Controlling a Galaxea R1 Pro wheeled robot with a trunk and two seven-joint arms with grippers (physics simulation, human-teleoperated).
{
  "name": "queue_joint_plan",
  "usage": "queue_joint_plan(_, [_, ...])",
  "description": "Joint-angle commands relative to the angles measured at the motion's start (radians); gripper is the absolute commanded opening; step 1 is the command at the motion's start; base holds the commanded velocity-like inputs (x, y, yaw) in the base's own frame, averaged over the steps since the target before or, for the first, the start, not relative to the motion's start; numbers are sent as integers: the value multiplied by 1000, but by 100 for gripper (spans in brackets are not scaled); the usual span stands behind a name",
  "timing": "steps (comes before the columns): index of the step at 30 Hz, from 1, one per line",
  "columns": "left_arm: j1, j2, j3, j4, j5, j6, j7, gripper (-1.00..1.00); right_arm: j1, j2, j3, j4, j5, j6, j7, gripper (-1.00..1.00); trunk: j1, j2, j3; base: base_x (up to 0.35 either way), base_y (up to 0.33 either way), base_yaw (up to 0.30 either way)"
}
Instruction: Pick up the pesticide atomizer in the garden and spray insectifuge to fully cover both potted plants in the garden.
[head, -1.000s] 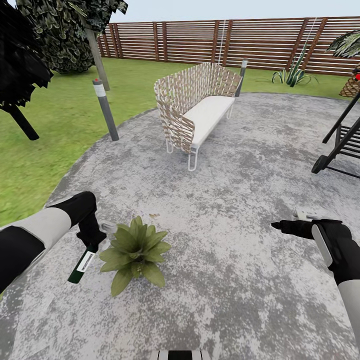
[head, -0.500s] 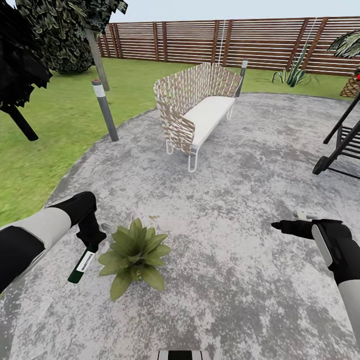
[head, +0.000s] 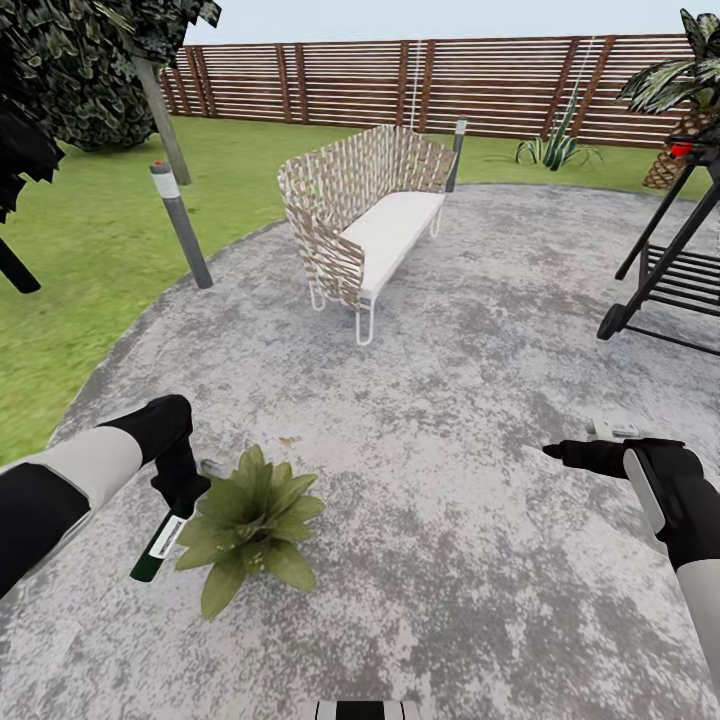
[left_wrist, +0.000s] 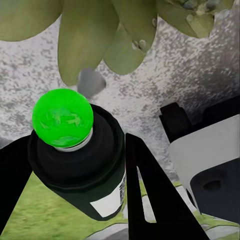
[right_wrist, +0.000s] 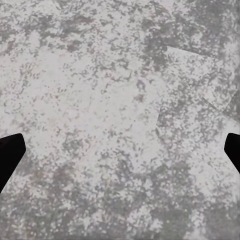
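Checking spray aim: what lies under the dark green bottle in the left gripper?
Under the dark green bottle shut in the left gripper: pale green plant leaves and grey mottled paving. Its pot is hidden.

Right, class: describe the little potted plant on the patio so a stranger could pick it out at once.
Start at the woven wicker bench with the white seat on the grey mottled paved patio, then come toward the robot's left gripper, which holds a dark green bottle with a white label. Beside it sits the low rosette of pointed green leaves, unlike the tall spiky plants by the fence.
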Motion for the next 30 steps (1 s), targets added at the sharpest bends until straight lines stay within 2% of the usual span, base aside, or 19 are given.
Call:
queue_joint_plan(1, [6,3,3,-3,-10,8,-9,-100,0,0,-1,-1,-5,5,0,100,0,0,-1,0,0,-9])
queue_joint_plan(5, [12,6,3,-3,-11,8,-8,-100,0,0,-1,-1,-5,5,0,100,0,0,-1,0,0,-3])
queue_joint_plan(8, [12,6,-4,-3,-11,8,14,-100,0,0,-1,-1,-5,5,0,100,0,0,-1,0,0,0])
queue_joint_plan(10, [12,6,-24,-3,-10,9,21,-100,0,0,-1,-1,-5,5,0,100,0,0,-1,0,0,0])
queue_joint_plan(11, [12,4,-62,-3,-10,9,25,-100,0,0,-1,-1,-5,5,0,100,0,0,-1,0,0,0])
queue_joint_plan(12, [10,3,-81,-3,-10,9,26,-100,0,0,-1,-1,-5,5,0,100,0,0,-1,0,0,0])
queue_joint_plan(14, [5,2,-95,-3,-9,9,26,-100,0,0,-1,-1,-5,5,0,100,0,0,-1,0,0,0])
queue_joint_plan(22, [-35,2,-104,-3,-10,9,26,-100,0,0,-1,-1,-5,5,0,100,0,0,-1,0,0,0])
queue_joint_plan(30, [-36,0,-103,-3,-10,9,24,-100,0,0,-1,-1,-5,5,1,100,0,0,-1,0,0,0])
